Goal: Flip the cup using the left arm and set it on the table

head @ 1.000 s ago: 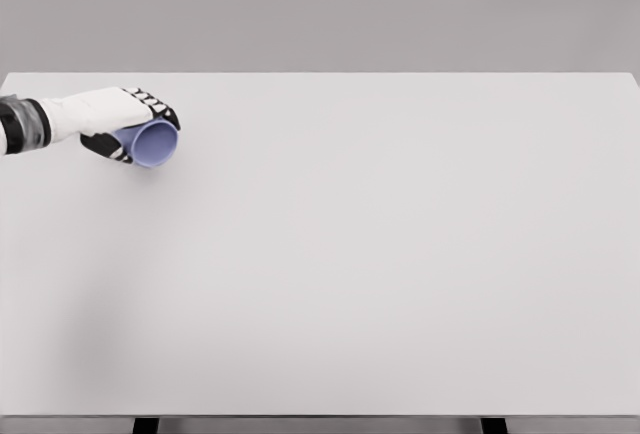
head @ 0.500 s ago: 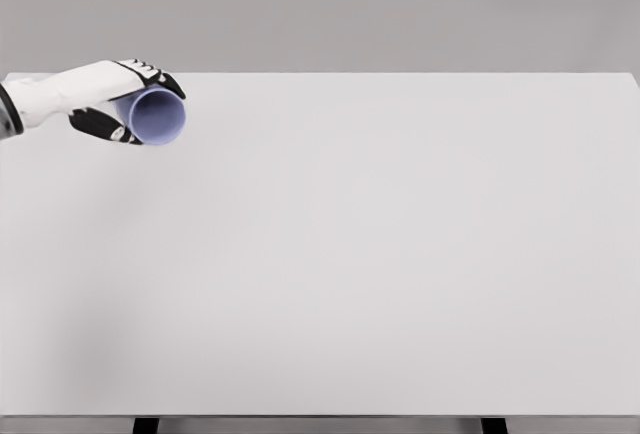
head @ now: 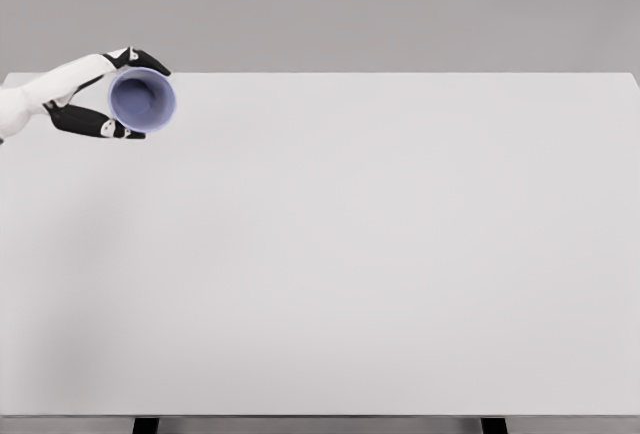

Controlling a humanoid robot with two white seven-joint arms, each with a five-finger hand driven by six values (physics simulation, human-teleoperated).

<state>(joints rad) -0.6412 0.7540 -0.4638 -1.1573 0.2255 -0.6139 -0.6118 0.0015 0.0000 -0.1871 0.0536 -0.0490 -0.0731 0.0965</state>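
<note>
Mid-task. The left robot hand is clamped on the cup, dark fingers over the top of the wall and more under it, arm entering from the left edge. The cup sits at the outer end of the hand, just right of the palm, held off the worktop near its far left corner. No contact between cup and surface visible; no clear shadow under it either.

Done, judging from this view: cup grasped and lifted. The flip looks partway, with the cup on its side and the mouth turned toward the camera, so the interior shows as a round opening. Left: finish the rotation to mouth-up, lower to the worktop below or beside the hand, release, pull the hand clear.

Cup look: pale blue-lilac, plain, thin lighter rim, darker shaded inside. No handle visible. The outer wall is mostly hidden behind the rim and the fingers, so height and taper cannot be told. Bottom seen only from inside, as the dark centre.

Right arm not in view. Nothing else to report on the worktop to the right of the hand.

Risk judgement: the grip looks like a pinch across the wall, so slip during the remaining rotation is possible.
</note>
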